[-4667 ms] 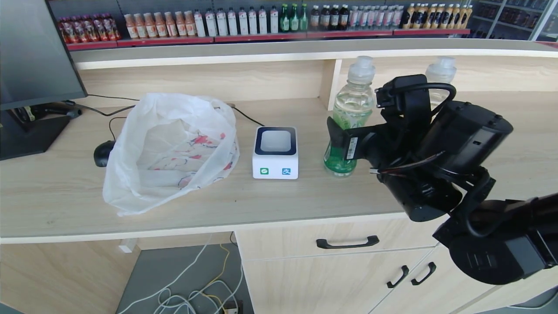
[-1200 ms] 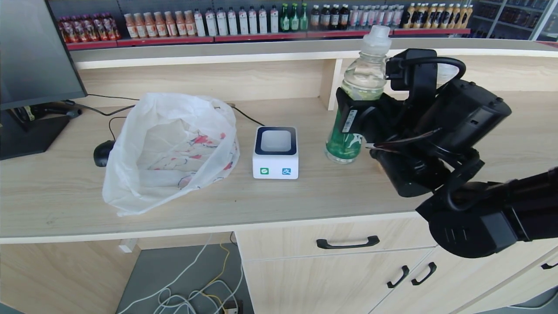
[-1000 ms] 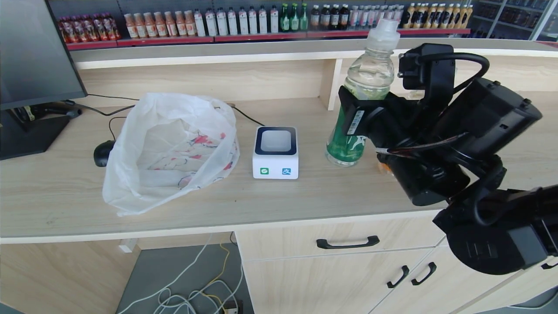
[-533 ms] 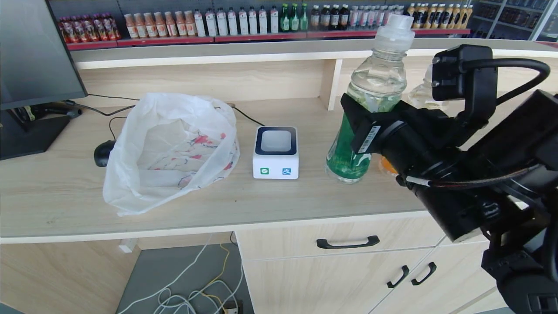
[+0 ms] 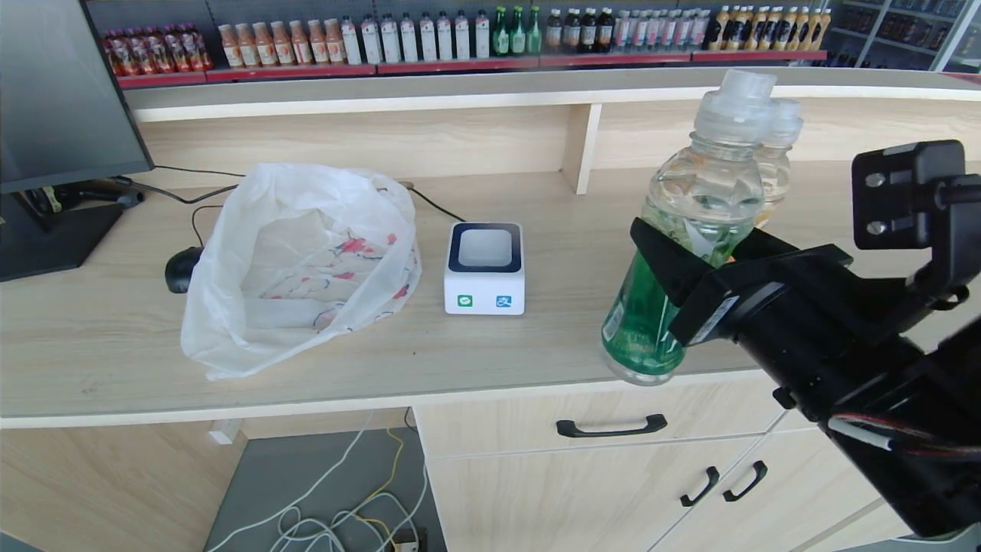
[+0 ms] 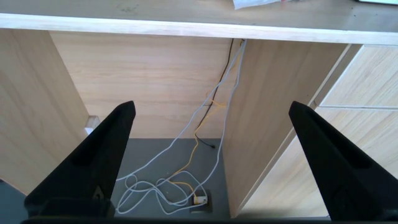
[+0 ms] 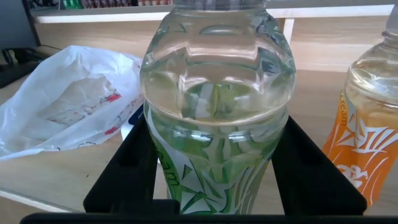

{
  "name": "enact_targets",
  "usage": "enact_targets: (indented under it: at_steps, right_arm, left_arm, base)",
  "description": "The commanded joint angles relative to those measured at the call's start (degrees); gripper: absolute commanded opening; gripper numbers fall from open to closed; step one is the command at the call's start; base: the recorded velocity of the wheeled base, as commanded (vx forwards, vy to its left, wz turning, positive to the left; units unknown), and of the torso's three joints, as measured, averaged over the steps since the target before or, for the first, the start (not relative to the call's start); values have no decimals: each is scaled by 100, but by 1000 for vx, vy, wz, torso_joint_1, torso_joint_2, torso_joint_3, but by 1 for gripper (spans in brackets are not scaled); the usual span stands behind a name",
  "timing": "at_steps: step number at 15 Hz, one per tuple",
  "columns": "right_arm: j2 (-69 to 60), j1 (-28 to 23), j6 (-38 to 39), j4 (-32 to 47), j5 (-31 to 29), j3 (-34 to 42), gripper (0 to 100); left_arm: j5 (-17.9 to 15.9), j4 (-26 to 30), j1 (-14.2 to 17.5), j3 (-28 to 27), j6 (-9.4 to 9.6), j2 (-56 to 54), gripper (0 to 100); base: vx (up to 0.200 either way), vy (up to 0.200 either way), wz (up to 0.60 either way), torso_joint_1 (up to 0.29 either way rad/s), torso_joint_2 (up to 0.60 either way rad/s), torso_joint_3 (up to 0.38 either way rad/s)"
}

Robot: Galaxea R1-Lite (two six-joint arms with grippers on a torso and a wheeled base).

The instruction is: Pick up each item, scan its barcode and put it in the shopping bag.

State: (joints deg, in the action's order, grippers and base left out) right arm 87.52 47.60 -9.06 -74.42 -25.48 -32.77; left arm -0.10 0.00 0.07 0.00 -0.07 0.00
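A clear bottle with a green label [image 5: 674,284] is held upright by my right gripper [image 5: 678,264], which is shut on its middle. It hangs to the right of the white scanner [image 5: 484,268], above the counter's front edge. In the right wrist view the bottle [image 7: 217,124] stands between the black fingers [image 7: 134,162]. A second bottle with an orange label [image 7: 367,143] stands on the counter behind it. The white shopping bag [image 5: 299,261] lies open, left of the scanner. My left gripper [image 6: 211,162] is open, low in front of the counter's underside.
A monitor [image 5: 61,92] and a black mouse [image 5: 180,270] sit at the counter's left. Drawers with black handles [image 5: 611,426] are below the counter, and cables [image 5: 337,514] lie on the floor. Shelves of bottles [image 5: 460,34] line the back wall.
My right gripper has lifted the green-labelled bottle off the counter and carried it nearer and to the right. Bag, scanner and orange-labelled bottle have stayed put.
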Motion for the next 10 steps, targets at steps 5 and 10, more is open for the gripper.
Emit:
enact_targets:
  at_steps: [5,10]
  right_arm:
    - [-446,126,106,7,87,473,0]
    - [-824,153,106,7,491,684,0]
  left_arm:
    - [1,0,1,0,-1,0,100]
    - [1,0,1,0,-1,0,100]
  base:
    - [0,0,0,0,0,0]
    - [0,0,0,0,0,0]
